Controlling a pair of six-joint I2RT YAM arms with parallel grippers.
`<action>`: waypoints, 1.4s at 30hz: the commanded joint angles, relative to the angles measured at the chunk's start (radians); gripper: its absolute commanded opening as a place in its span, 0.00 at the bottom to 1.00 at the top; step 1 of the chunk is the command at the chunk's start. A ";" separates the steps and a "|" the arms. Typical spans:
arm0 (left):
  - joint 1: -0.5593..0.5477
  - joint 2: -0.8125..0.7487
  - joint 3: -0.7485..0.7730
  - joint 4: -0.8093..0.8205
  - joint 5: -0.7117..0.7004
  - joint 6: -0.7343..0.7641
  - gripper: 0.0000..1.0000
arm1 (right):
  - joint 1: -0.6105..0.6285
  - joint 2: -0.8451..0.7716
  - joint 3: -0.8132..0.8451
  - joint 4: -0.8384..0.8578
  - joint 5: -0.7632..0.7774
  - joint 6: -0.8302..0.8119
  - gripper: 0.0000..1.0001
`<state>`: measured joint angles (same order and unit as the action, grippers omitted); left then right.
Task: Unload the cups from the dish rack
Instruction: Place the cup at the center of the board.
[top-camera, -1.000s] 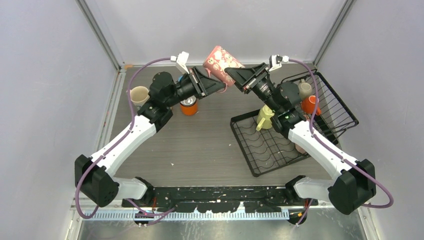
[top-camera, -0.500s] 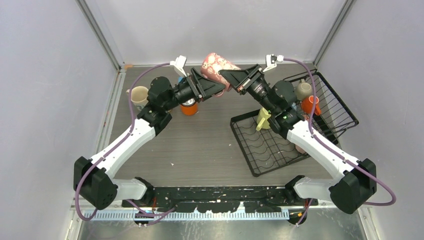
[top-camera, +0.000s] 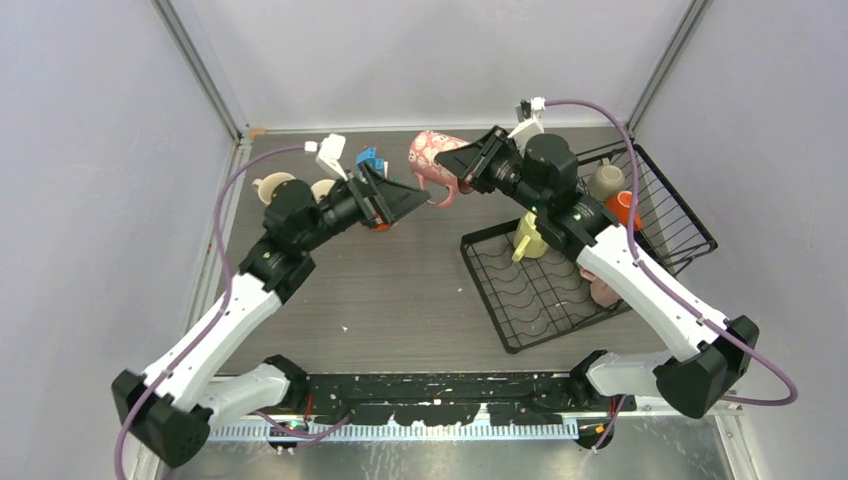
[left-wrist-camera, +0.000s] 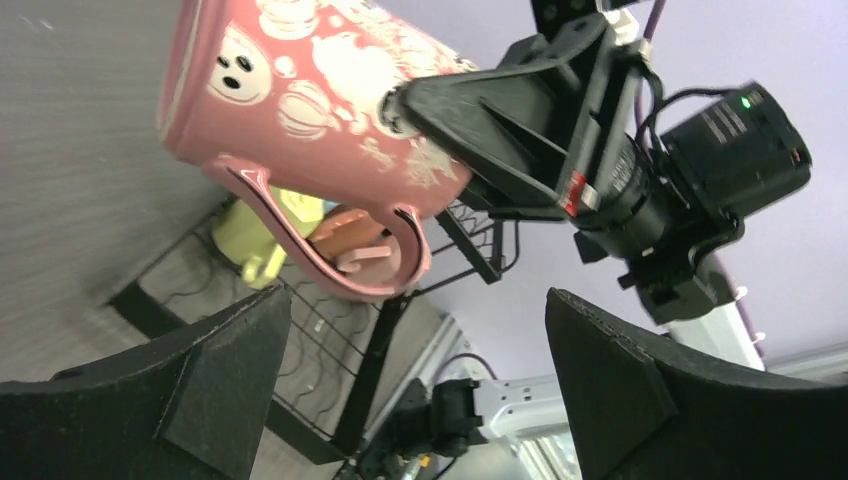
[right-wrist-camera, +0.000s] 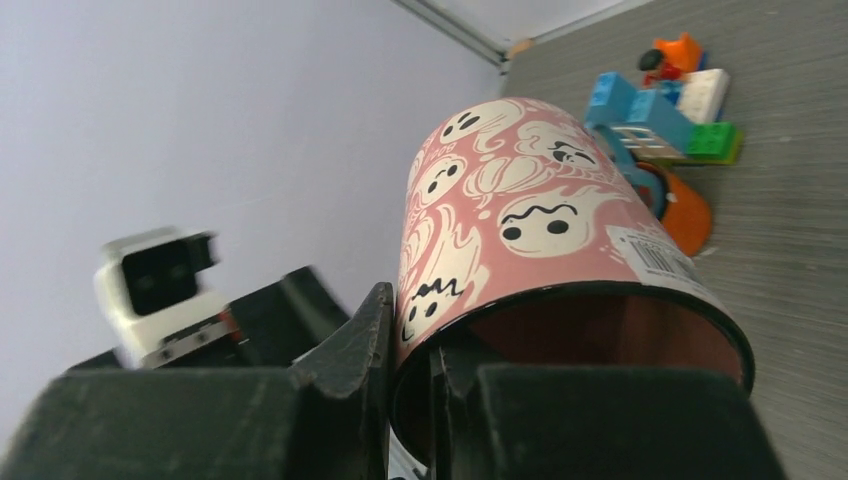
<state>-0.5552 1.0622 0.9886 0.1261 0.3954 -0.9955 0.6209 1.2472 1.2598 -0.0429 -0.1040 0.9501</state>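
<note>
Up at twelve o'clock your right gripper pinches the pink ghost mug by its rim, aloft; your left gripper gapes empty beside it, dish rack at four o'clock.

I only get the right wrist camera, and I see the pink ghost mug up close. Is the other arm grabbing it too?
Observer: No. The left tool is wide open, just below the pink mug and not gripping it.
Operator: Are there cups left in the rack?
Observer: Yes, a yellow cup sits in the rack.
Operator: Where is the mug's handle? I can't find it.
Observer: The handle hangs on the mug's underside, facing the left tool.
</note>
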 joint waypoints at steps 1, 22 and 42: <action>0.009 -0.119 0.019 -0.214 -0.113 0.197 1.00 | 0.000 0.033 0.155 -0.129 0.085 -0.098 0.01; 0.009 -0.406 0.095 -0.650 -0.284 0.482 1.00 | 0.019 0.518 0.596 -0.562 0.163 -0.332 0.01; 0.009 -0.498 0.148 -0.778 -0.370 0.583 1.00 | 0.049 0.913 0.857 -0.644 0.169 -0.378 0.01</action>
<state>-0.5510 0.5755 1.1053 -0.6460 0.0452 -0.4370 0.6609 2.1632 2.0087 -0.7036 0.0441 0.5926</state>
